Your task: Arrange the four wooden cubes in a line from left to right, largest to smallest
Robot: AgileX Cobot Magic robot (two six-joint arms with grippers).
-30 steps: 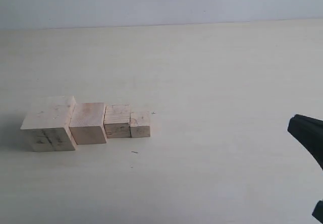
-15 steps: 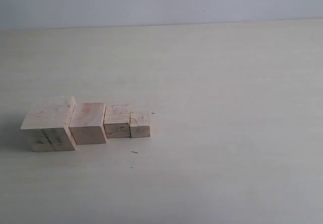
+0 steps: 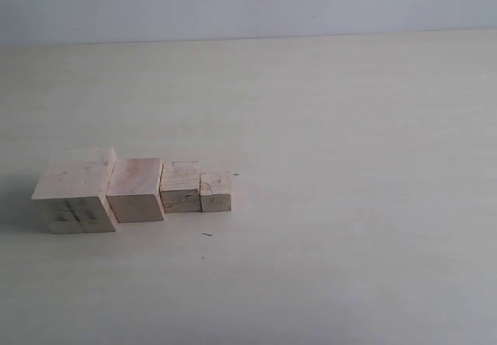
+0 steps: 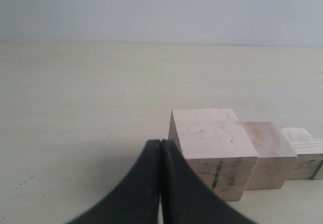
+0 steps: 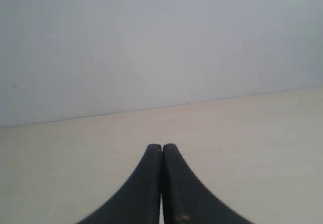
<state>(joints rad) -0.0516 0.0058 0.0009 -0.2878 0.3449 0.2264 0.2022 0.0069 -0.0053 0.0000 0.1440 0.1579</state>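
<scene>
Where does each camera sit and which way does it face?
Exterior: raised, off the arms, angled down at four pale wooden cubes on the cream table; no robot parts.
Left wrist: low behind the shut black left end effector, facing the largest cube.
Right wrist: behind the shut right end effector, facing table and grey wall.
Shared: exterior and left wrist both show the cubes.

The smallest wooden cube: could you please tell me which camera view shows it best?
The exterior view: the smallest cube is whole and unobstructed there. The left wrist view shows at most a sliver of it at the frame edge; the right wrist view shows none of it.
</scene>
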